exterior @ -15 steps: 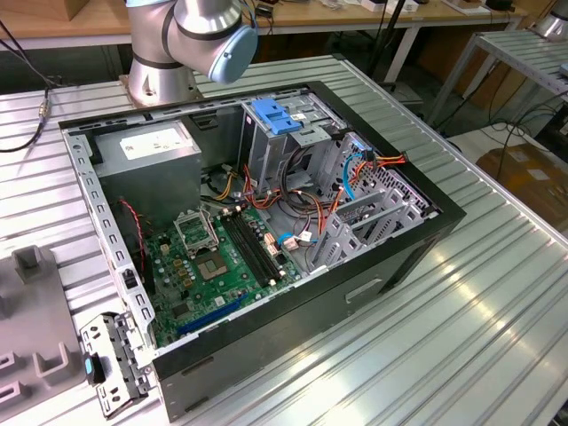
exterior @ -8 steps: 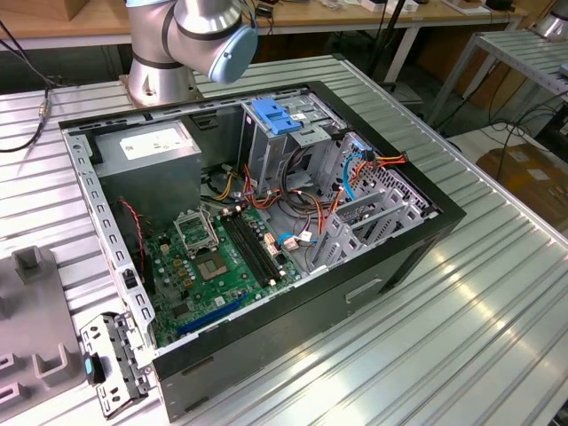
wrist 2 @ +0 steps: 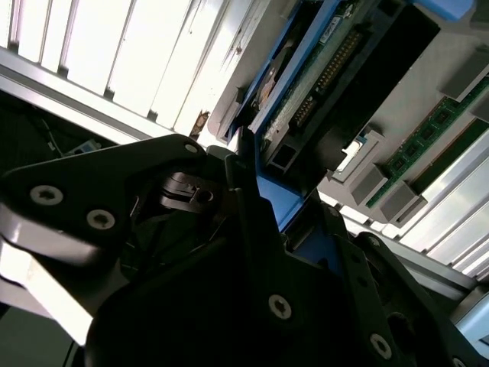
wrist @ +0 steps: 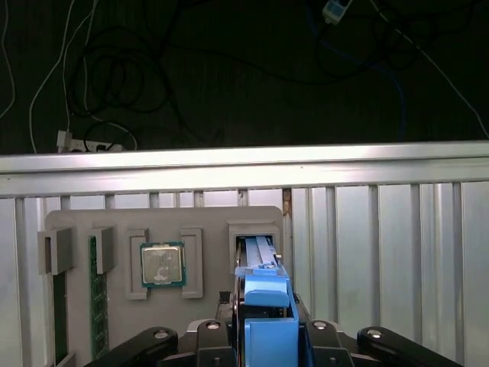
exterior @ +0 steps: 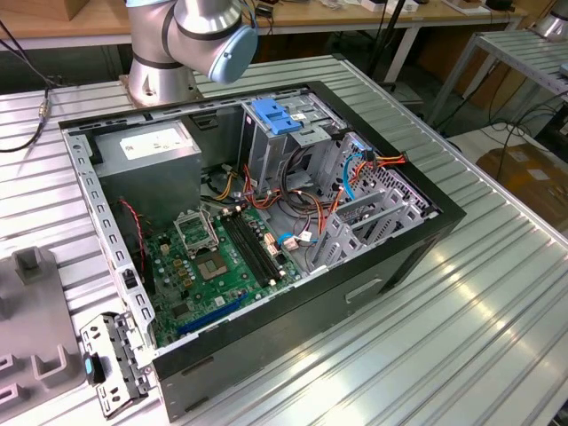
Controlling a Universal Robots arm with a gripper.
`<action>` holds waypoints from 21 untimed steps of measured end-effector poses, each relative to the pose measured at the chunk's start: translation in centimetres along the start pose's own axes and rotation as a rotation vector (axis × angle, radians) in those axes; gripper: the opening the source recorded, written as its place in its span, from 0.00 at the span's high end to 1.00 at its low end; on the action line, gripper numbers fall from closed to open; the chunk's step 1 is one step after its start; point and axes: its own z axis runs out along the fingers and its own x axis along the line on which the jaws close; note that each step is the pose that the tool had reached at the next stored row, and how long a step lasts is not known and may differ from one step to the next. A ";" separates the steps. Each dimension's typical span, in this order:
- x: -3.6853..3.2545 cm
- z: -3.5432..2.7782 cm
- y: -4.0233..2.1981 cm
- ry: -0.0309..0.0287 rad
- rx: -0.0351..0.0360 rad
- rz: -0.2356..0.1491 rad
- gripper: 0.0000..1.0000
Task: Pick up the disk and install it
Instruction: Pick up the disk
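The disk [wrist: 263,294], a flat drive edged by a bright blue frame, stands on edge in a slot of a grey holder tray [wrist: 76,222]. In both wrist views my gripper [wrist: 263,325] straddles it, with a black finger tight against each side of the blue frame. The second wrist view shows the disk [wrist 2: 321,69] close up, with its circuit board and connector strip, and the gripper [wrist 2: 267,191] shut on its blue edge.
A processor chip [wrist: 162,265] and memory sticks [wrist: 98,298] lie in other pockets of the tray. The exterior view has the open computer case [exterior: 417,257] on the ribbed metal table, a metal drive cage with a blue latch [exterior: 280,115], the motherboard [exterior: 222,257] and the arm's base [exterior: 155,71].
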 end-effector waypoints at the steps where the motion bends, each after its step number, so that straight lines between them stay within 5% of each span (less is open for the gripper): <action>1: 0.00 0.00 0.00 0.0000 0.0000 0.001 0.63; 21: 0.00 0.00 0.00 -0.0001 0.0004 0.019 0.63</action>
